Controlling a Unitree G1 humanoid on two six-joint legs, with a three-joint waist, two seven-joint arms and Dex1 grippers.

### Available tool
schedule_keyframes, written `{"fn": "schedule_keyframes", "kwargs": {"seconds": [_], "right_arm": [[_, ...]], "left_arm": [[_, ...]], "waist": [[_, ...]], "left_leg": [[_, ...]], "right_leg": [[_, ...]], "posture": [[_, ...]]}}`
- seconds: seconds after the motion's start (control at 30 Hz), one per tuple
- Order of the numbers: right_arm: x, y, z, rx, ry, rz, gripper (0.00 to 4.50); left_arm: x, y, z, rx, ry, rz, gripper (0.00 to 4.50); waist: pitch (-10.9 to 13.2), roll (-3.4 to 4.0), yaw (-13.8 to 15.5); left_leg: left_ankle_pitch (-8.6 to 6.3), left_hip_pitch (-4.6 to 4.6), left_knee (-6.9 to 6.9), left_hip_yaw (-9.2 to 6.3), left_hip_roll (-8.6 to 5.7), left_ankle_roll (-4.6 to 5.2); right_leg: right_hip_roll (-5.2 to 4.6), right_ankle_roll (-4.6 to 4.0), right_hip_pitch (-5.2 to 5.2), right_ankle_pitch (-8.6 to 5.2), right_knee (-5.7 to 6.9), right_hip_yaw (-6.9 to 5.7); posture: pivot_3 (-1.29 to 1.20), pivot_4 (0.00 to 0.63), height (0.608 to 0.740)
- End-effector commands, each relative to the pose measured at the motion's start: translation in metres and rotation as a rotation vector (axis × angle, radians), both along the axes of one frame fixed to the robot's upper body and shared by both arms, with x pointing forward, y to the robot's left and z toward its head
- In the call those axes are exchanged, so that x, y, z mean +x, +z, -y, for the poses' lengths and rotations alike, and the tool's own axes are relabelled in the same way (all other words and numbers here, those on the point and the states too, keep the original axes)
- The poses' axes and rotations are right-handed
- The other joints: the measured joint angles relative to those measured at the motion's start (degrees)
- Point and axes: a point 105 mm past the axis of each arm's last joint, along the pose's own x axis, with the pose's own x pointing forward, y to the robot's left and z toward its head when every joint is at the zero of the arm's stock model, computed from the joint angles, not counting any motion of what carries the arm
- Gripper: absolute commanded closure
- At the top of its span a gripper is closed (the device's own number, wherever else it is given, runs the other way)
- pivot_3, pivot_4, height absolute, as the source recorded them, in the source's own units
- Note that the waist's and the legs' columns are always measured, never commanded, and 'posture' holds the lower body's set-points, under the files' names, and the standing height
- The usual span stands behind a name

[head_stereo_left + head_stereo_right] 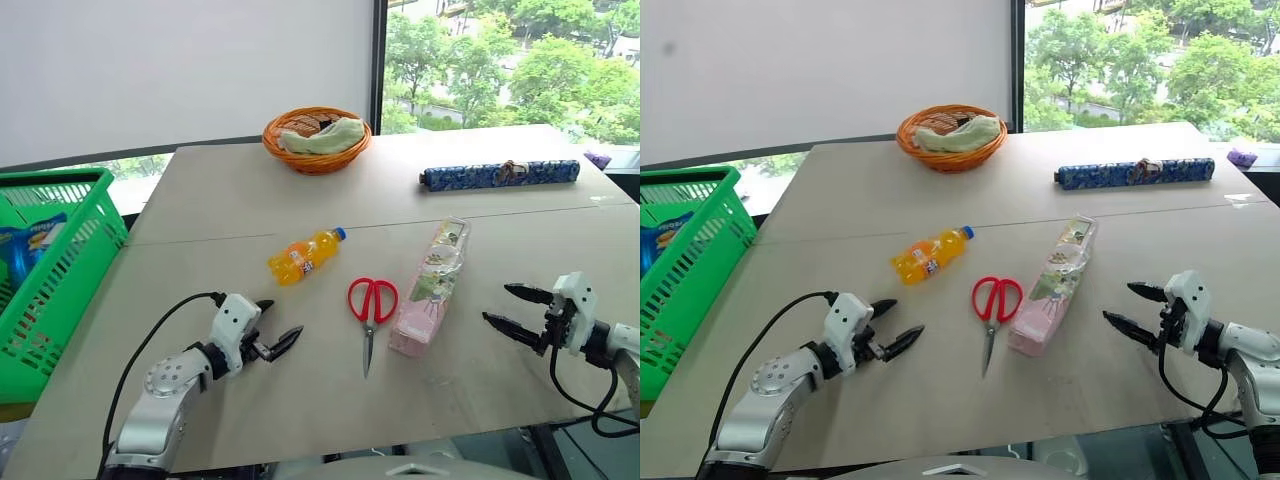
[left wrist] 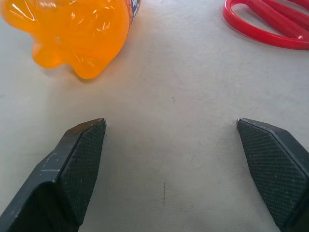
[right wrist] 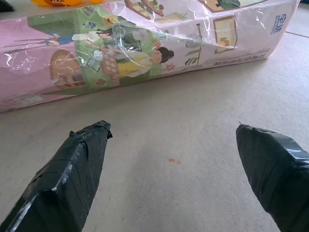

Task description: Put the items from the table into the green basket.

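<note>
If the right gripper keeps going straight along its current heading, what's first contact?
Most likely the long clear plastic pack: it lies across the path ahead of the open right gripper, with bare table between. Depth is hard to judge.

You have bright, even daylight coming through the window (image 1: 510,60) beyond the table's (image 1: 230,190) far edge. The treetops outside look washed out, and a pale sheen lies along the far right corner of the table. Shadows are soft and short; a faint one sits under the scissors (image 1: 371,305). In the wrist views, glare streaks the orange soda bottle (image 2: 72,34) and the clear plastic pack (image 3: 135,43). Focus stays sharp throughout, without motion blur.
</note>
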Motion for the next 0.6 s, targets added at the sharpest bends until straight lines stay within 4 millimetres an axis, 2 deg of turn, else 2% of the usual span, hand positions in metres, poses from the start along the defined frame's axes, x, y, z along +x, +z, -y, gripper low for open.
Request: {"fn": "schedule_keyframes", "kwargs": {"seconds": [0.03, 0.6], "right_arm": [[0.0071, 0.0148, 0.0052, -0.008, 0.011, 0.061, 0.00], [0.0040, 0.0149, 0.0015, 0.003, 0.040, 0.061, 0.00]], "left_arm": [[-0.0071, -0.0032, 0.0011, -0.015, -0.011, -0.035, 0.03], [-0.0118, 0.0036, 0.0102, -0.054, -0.037, -0.044, 0.03]], "waist": [[0.0, 0.00, 0.0], [0.0, 0.01, 0.5]], "left_leg": [[0.00, 0.00, 0.00, 0.00, 0.00, 0.00], [0.00, 0.00, 0.00, 0.01, -0.01, 0.00]], "right_leg": [[0.00, 0.00, 0.00, 0.00, 0.00, 0.00], [-0.01, 0.00, 0.00, 0.00, 0.00, 0.00]], "posture": [[-0.20, 0.000, 0.740], [-0.20, 0.000, 0.740]]}}
